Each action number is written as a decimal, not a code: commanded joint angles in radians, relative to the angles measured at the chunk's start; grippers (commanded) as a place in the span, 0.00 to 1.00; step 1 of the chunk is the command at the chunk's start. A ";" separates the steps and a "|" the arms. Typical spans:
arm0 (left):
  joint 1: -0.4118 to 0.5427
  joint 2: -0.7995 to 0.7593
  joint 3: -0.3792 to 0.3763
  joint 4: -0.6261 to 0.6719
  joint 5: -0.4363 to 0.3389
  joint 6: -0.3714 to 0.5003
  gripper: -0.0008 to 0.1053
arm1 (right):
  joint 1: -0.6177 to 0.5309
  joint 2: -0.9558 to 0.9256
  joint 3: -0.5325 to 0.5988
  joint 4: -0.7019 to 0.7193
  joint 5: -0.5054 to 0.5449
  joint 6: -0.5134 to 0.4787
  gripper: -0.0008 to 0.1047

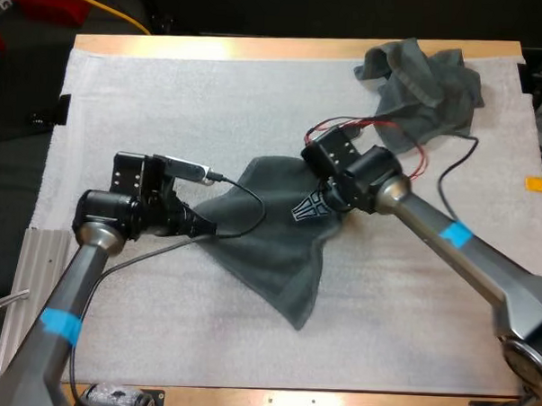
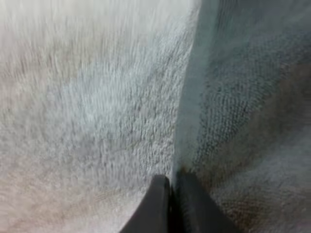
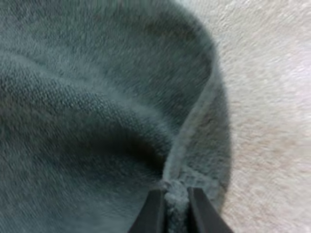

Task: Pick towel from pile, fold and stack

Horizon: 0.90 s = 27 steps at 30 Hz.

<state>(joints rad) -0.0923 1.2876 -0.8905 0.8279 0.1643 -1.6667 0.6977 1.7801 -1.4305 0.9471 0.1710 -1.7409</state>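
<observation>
At centre frame, one grey-green towel (image 1: 278, 248) lies half spread on the white mat (image 1: 167, 100), our left gripper (image 1: 205, 225) pinched shut on its left edge, our right gripper (image 1: 318, 205) clamped on its upper right hem. For the spreading step we judge it best to draw both holds apart evenly and low until the cloth lies flat and taut. Containers: none; a crumpled towel (image 1: 425, 84) sits loose on the mat at upper right.

Wooden table (image 1: 305, 50) with white mat (image 1: 167, 100); spread towel (image 1: 278, 257) mid-mat, crumpled towel (image 1: 429, 93) far right.
</observation>
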 commanded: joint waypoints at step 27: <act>-0.006 -0.123 -0.134 0.193 -0.007 0.080 0.26 | -0.006 -0.236 0.036 0.149 -0.062 -0.017 0.01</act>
<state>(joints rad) -0.0948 1.1662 -1.0151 1.0200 0.1612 -1.5932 0.6977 1.5529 -1.3930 1.0940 0.1174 -1.7616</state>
